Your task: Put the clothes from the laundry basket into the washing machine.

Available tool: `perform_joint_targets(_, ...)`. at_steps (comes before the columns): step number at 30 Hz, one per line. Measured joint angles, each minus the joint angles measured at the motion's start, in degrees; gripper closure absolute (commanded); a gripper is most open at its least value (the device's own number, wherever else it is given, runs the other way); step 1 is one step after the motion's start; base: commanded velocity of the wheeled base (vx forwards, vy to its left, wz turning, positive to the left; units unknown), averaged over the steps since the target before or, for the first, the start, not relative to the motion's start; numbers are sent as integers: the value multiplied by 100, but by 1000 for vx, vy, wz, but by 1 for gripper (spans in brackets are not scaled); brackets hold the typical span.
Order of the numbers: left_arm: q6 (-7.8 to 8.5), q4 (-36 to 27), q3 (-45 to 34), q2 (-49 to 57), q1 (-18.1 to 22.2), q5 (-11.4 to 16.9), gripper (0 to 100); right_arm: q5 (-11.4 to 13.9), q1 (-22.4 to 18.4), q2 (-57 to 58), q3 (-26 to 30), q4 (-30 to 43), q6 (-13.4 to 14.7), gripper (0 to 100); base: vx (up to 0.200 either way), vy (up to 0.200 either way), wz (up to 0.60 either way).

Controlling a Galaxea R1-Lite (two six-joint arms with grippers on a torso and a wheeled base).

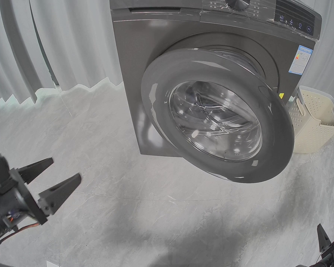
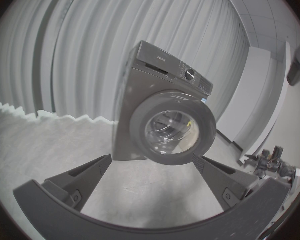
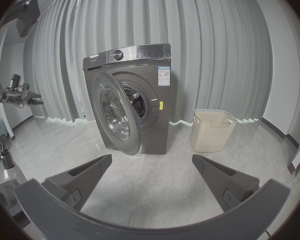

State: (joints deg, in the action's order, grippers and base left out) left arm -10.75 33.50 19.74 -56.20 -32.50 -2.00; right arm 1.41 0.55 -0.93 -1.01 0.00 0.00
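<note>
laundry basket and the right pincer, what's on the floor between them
Only bare grey floor, as the right wrist view shows: nothing lies between the right pincer and the laundry basket.

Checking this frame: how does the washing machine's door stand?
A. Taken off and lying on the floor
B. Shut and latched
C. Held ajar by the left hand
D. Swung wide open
D: the washing machine door hangs swung out from the front, untouched by either hand, with dark clothes showing in the opening behind it.
</note>
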Motion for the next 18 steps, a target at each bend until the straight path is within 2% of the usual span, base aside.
perform_joint_targets(3,233,-277,-461,855,453,6,0,-2,0,0,0,0,0,0,0,0,0)
perform_joint_targets(7,474,-720,-955,1968,1418,74,0,0,-4,0,0,0,0,0,0,0,0)
perform_joint_targets(11,674,-1281,-1340,2975,2377,311,0,-5,-9,0,0,0,0,0,0,0,0)
perform_joint_targets(15,813,-1831,-1630,3818,3053,579,0,-5,-9,0,0,2,0,0,0,0,0)
perform_joint_targets(18,855,-2436,-1783,4358,3362,703,0,-5,-9,0,0,0,0,0,0,0,0)
